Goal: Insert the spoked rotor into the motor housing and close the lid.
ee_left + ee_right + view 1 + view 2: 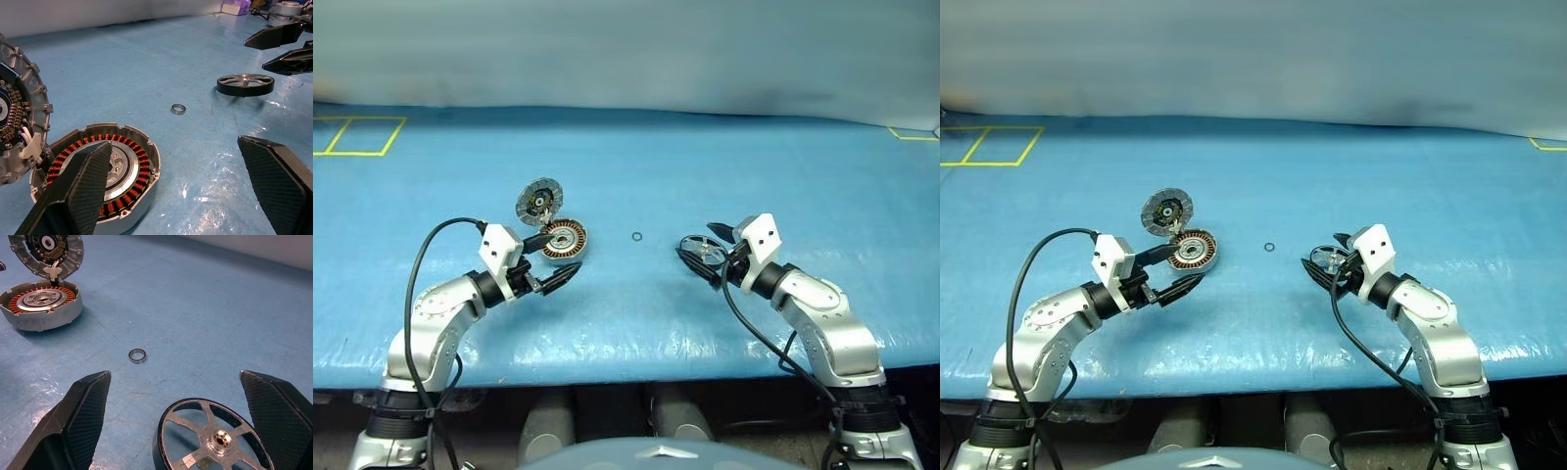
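Spoked rotor (211,440) flat between spread right hand (188,431) fingers (88,406)

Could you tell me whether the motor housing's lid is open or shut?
Open. The lid stands tipped up behind the housing, whose copper windings lie exposed.

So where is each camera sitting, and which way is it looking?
Head views: high on the robot's head, looking forward and down over both arms at the blue table.
Left wrist view: on the left arm, looking past the open left gripper at the round copper-wound motor housing and ribbed grey lid.
Right wrist view: on the right arm, past the open right gripper at the silver spoked rotor.
Both wrist views share the small metal ring.
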You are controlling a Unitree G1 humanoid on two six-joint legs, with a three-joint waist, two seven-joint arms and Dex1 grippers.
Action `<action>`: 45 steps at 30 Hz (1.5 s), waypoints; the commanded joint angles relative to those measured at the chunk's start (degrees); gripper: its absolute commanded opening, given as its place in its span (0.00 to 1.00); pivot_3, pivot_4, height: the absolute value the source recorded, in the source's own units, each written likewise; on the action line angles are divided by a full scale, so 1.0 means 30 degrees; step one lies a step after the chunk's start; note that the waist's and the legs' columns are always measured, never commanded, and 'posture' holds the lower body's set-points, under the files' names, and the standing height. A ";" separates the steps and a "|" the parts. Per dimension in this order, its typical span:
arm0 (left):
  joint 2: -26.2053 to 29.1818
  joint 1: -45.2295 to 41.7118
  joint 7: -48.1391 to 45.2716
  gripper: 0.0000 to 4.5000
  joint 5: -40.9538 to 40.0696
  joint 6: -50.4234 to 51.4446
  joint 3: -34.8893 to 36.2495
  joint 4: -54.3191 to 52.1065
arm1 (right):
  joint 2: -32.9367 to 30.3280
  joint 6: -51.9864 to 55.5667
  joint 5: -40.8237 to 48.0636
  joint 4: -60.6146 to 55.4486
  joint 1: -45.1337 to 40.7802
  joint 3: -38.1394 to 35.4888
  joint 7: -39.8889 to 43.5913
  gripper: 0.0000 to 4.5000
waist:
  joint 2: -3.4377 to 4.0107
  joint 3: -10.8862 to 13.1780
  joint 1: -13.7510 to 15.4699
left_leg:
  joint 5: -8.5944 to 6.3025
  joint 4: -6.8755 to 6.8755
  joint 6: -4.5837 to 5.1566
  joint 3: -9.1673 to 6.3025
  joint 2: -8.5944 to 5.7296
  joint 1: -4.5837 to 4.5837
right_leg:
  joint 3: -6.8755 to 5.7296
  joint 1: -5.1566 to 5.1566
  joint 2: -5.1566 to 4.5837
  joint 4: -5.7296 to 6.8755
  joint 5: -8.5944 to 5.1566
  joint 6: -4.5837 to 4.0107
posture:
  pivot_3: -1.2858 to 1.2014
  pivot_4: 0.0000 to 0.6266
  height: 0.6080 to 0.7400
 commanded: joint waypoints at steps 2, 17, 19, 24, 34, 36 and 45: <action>-0.0003 -0.0223 -0.0161 1.00 -0.0192 -0.0328 0.0055 -0.0097 | 0.0035 -0.0544 0.0062 -0.0468 0.0025 -0.0164 -0.0085 1.00 | 0.0000 0.0000 -0.0001 | 0.0000 0.0000 0.0000 0.0000 0.0000 0.0000 | 0.0000 0.0000 0.0000 0.0001 0.0000 0.0000 | 0.52 0.24 1.00; 0.0036 -0.0183 -0.0031 1.00 -0.0083 -0.0316 0.0078 -0.0133 | 0.0044 -0.0604 -0.0113 -0.0359 -0.0070 -0.0015 -0.0201 1.00 | 0.0000 0.0000 0.0000 | 0.0000 0.0000 0.0000 0.0000 0.0000 0.0000 | 0.0001 0.0000 0.0000 0.0001 0.0000 0.0000 | 0.52 0.24 1.00; 0.0037 -0.0187 -0.0025 1.00 -0.0078 -0.0323 0.0069 -0.0142 | 0.0045 -0.0605 -0.0138 -0.0352 -0.0073 -0.0017 -0.0219 1.00 | 0.0000 0.0000 0.0001 | 0.0000 0.0000 0.0000 0.0000 0.0000 0.0000 | 0.0000 0.0000 0.0000 0.0001 0.0000 0.0000 | 0.52 0.24 1.00; 0.0171 -0.0235 -0.0112 1.00 -0.0035 -0.0250 0.0014 -0.0172 | 0.0066 -0.0600 -0.0198 -0.0356 -0.0062 -0.0005 -0.0189 1.00 | 0.0000 0.0000 -0.0001 | 0.0000 0.0000 0.0000 0.0000 0.0000 0.0000 | 0.0000 0.0000 0.0000 0.0001 0.0000 0.0000 | 0.52 0.24 1.00; 0.1444 -0.0821 -0.0694 1.00 0.0588 -0.0073 -0.0241 -0.0049 | 0.0305 -0.0766 -0.0324 -0.0257 -0.0023 0.0065 -0.0309 1.00 | 0.0000 0.0000 -0.0001 | 0.0000 0.0000 0.0000 -0.0001 0.0000 0.0000 | 0.0000 -0.0001 0.0000 0.0002 0.0000 -0.0001 | 0.52 0.24 1.00; 0.2591 -0.1456 -0.1132 1.00 0.1759 -0.0164 -0.1058 -0.0034 | 0.0370 -0.0794 -0.0345 -0.0213 -0.0077 0.0125 -0.0375 1.00 | 0.0000 0.0000 -0.0001 | 0.0001 0.0000 -0.0001 -0.0005 0.0000 0.0000 | -0.0003 -0.0003 0.0005 0.0009 0.0000 -0.0001 | 0.52 0.24 1.00; 0.7935 -0.8839 -0.6821 1.00 0.9220 -0.1601 -0.8256 0.1577 | 0.0613 -0.1121 -0.0496 0.0570 -0.0867 0.0698 -0.0409 1.00 | -0.0006 0.0010 0.0012 | 0.0001 -0.0003 -0.0001 0.0001 -0.0006 -0.0021 | -0.0002 -0.0011 0.0009 -0.0015 -0.0001 -0.0002 | 0.52 0.24 1.00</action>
